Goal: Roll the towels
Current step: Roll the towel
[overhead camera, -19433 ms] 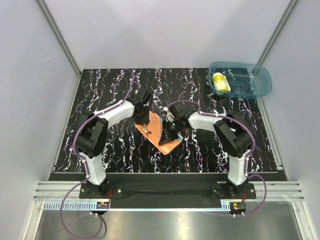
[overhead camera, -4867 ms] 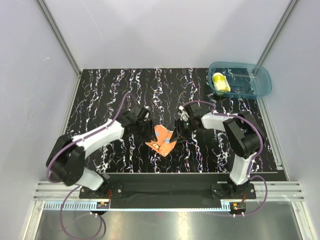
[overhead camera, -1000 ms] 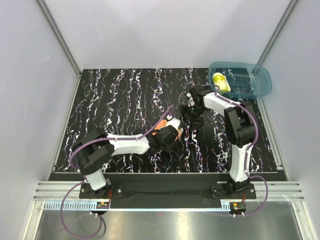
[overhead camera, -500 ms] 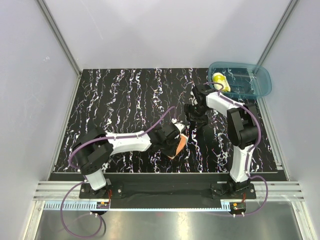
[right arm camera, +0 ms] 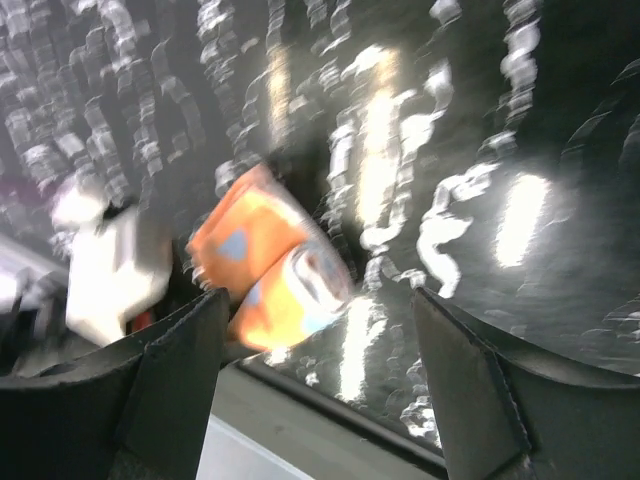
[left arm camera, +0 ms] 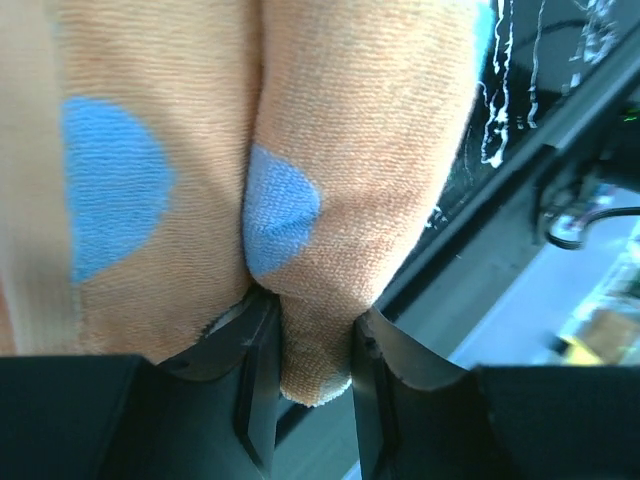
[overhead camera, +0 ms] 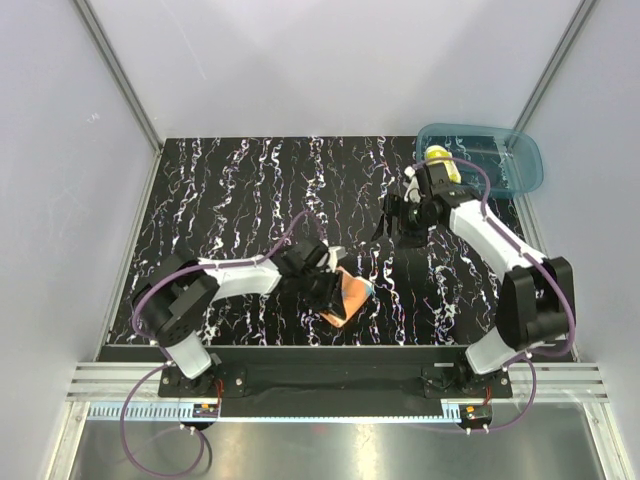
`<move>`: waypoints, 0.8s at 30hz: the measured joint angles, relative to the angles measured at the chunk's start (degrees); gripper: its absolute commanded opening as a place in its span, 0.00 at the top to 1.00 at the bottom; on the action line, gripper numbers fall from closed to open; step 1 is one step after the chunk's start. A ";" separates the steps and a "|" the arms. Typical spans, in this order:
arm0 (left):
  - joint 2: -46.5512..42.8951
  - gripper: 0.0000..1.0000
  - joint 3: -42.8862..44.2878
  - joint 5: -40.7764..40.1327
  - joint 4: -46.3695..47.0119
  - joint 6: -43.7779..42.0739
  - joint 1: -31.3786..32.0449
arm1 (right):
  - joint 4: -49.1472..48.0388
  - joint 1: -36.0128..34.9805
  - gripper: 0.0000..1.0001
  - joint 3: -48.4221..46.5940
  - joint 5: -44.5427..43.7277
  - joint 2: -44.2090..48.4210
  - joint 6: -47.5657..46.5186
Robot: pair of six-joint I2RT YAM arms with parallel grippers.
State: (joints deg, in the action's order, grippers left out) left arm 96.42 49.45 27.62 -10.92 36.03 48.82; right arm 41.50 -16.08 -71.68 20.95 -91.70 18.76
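Towels split in the top view: the orange towel (overhead camera: 352,298), rolled, sits near the table's (overhead camera: 220,180) front edge, clamped by the left gripper (overhead camera: 328,288), probably so the roll cannot spring loose. The yellow towel (overhead camera: 440,162) lies in the teal bin (overhead camera: 510,175), with the right gripper (overhead camera: 405,215) near it. Left wrist: fingers (left arm camera: 258,365) pinch a thick fold of the roll. Right wrist: fingers (right arm camera: 170,390) spread wide, empty, facing the roll.

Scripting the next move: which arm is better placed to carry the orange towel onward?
Left, probably: the left gripper pinches the orange towel; the right gripper hangs open, apart from it.
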 measured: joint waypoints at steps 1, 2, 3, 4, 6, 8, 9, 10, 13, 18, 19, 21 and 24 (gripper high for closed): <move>-0.24 0.67 -1.01 1.77 0.83 0.85 -1.16 | -1.29 -0.02 0.19 2.03 1.84 1.55 0.74; -0.37 0.67 -1.97 3.39 1.95 1.75 -2.34 | -2.56 -0.02 0.19 4.13 3.80 2.95 1.68; -0.39 0.67 -2.84 5.07 3.10 2.71 -3.39 | -3.63 -0.02 0.20 5.88 5.22 3.98 2.47; -0.39 0.67 -3.65 6.69 4.22 3.58 -4.52 | -5.35 -0.02 0.21 8.15 6.86 5.14 3.32; -0.37 0.67 -5.16 9.81 6.23 5.46 -6.82 | -8.76 -0.07 0.22 12.68 10.47 7.04 5.66; -0.11 0.67 -6.34 12.63 8.13 7.39 -9.01 | -12.35 -0.07 0.22 16.79 13.33 8.28 7.65; 0.24 0.67 -6.73 14.05 9.20 8.31 -10.05 | -14.03 -0.11 0.22 18.73 14.67 8.57 8.66; 0.74 0.67 -6.86 14.88 9.90 8.96 -10.73 | -15.87 -0.17 0.22 20.52 15.65 8.68 9.44; 3.17 0.67 -6.88 17.73 11.91 10.71 -13.00 | -19.98 -0.74 0.22 24.83 17.73 8.63 11.45; 5.40 0.67 -6.95 21.42 13.42 12.37 -14.91 | -25.86 -3.28 0.22 28.37 19.10 6.80 13.97; 5.70 0.67 -7.13 22.01 14.14 12.72 -15.17 | -27.06 -4.00 0.22 28.68 19.12 6.16 14.45; 6.10 0.66 -7.78 22.97 15.30 13.60 -15.78 | -29.18 -5.38 0.23 28.89 19.19 4.68 15.26; 6.56 0.66 -8.28 24.17 15.85 14.21 -16.81 | -32.41 -7.21 0.26 28.96 19.21 2.05 16.35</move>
State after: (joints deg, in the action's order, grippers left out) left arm 102.98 41.17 51.79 4.93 50.24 32.01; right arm 9.08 -23.29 -42.72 40.16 -89.65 35.11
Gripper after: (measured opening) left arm 0.339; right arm 0.762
